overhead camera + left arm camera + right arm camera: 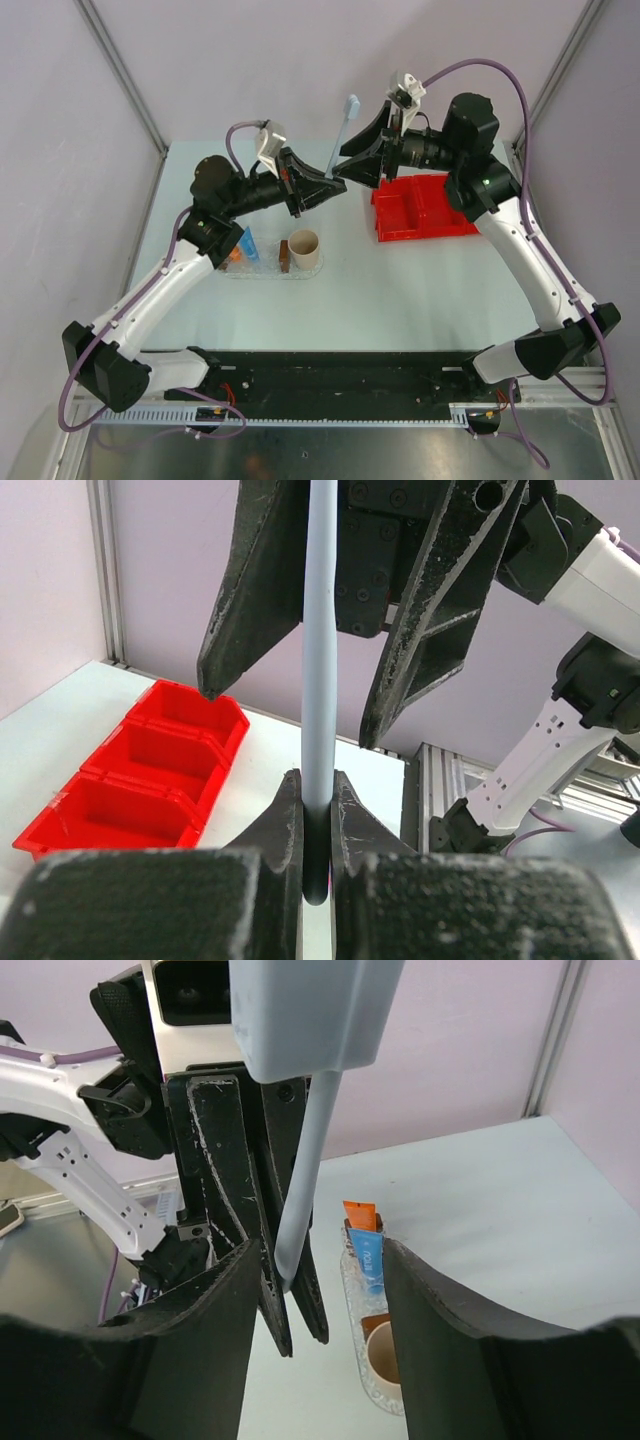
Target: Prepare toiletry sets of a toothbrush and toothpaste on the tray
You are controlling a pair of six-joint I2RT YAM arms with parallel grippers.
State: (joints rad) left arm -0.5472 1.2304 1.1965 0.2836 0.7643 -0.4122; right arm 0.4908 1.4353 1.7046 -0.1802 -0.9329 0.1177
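Handover, by the look of it, in the air above the table. To do it well, the left gripper [318,192] should hold its clamp on the toothbrush [341,140] until the right gripper [320,1260] has closed squarely on the shaft, clear of the left fingertips so the fingers do not collide. Only then should it let go, else the thin stick may tip or drop. Left gripper: clenched on the handle's end, brush sticking straight out from between the fingers, head at the far end. Right gripper: jaws about half apart, one on each side of the shaft just beyond the left fingertips; no contact that I can make out. Tray [228,272] lies on the table below the left gripper, carrying orange and blue toothpaste [249,243] tubes, with a beige cup [304,248] at its right end. Red bin [420,212] sits below the right gripper, to its outer side.
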